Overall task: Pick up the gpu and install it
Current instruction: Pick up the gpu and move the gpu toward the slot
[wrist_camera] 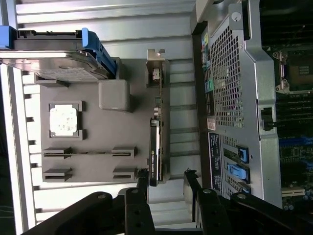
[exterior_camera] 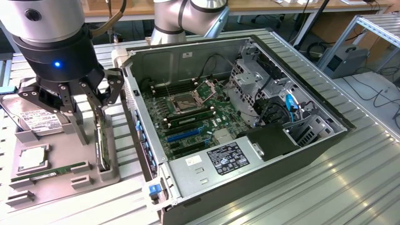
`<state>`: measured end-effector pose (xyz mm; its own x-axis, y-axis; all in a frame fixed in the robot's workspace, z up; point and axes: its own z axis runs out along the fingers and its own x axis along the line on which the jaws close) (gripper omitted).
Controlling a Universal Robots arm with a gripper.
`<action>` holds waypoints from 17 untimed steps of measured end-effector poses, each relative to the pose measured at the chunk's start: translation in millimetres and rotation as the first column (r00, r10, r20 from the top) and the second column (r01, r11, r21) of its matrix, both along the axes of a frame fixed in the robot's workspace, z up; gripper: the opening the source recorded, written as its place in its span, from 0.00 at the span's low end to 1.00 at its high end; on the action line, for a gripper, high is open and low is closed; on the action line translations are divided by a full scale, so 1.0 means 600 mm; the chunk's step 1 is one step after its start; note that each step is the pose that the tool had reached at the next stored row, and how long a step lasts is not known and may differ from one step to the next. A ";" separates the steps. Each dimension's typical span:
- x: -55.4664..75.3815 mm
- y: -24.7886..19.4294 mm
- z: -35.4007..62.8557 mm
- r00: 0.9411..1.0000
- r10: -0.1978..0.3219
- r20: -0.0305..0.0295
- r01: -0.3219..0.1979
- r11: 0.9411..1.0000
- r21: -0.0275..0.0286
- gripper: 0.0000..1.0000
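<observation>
The gpu [exterior_camera: 100, 145] stands on its long edge in a slot at the side of the grey parts holder [exterior_camera: 59, 187], close to the open computer case [exterior_camera: 250, 154]. In the wrist view the gpu [wrist_camera: 155, 142] is a thin dark card with its silver bracket [wrist_camera: 155, 68] at the far end. My gripper [exterior_camera: 86, 105] hangs open above the card's near end. Its two black fingers [wrist_camera: 142, 183] straddle the card's line without touching it, and nothing is held in the gripper [wrist_camera: 166, 181].
The holder [wrist_camera: 93, 132] also carries a hard drive [exterior_camera: 37, 121], a processor chip [exterior_camera: 31, 159] and a memory stick [exterior_camera: 50, 172]. The case's motherboard [exterior_camera: 187, 117] lies exposed, with blue slots [exterior_camera: 184, 133]. The ribbed metal table [exterior_camera: 337, 187] extends toward the exterior view's right.
</observation>
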<state>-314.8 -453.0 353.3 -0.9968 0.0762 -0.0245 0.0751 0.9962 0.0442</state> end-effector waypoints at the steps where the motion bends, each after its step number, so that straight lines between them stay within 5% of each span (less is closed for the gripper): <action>1: 0.000 0.0000 -0.001 1.000 0.000 0.000 0.000 1.000 0.000 0.42; 17: 0.000 0.0000 -0.011 1.000 0.000 0.000 0.000 1.000 0.000 0.42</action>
<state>-314.8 -453.0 346.7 -0.9968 0.0762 -0.0244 0.0751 0.9962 0.0442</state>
